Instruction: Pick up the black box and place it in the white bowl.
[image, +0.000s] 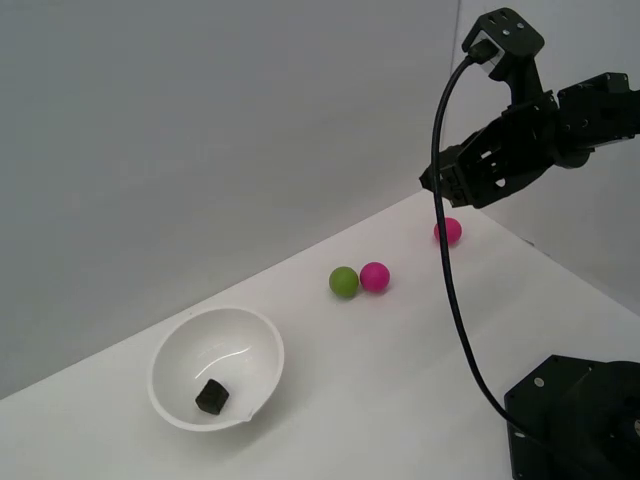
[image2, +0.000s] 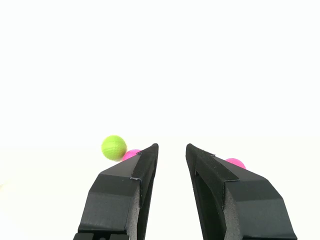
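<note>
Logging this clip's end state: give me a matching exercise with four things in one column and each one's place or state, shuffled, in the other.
Things:
1. black box
2. green ball
3. far pink ball
4. gripper

Places or states:
A. alone on the table, below the arm
B. open and empty, raised above the table
C. inside the white bowl
D. touching the near pink ball

Pairs: 1-C, 2-D, 3-A, 4-B

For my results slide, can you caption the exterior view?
Black box resting inside the white bowl, gripper raised empty above the pink ball.
</note>
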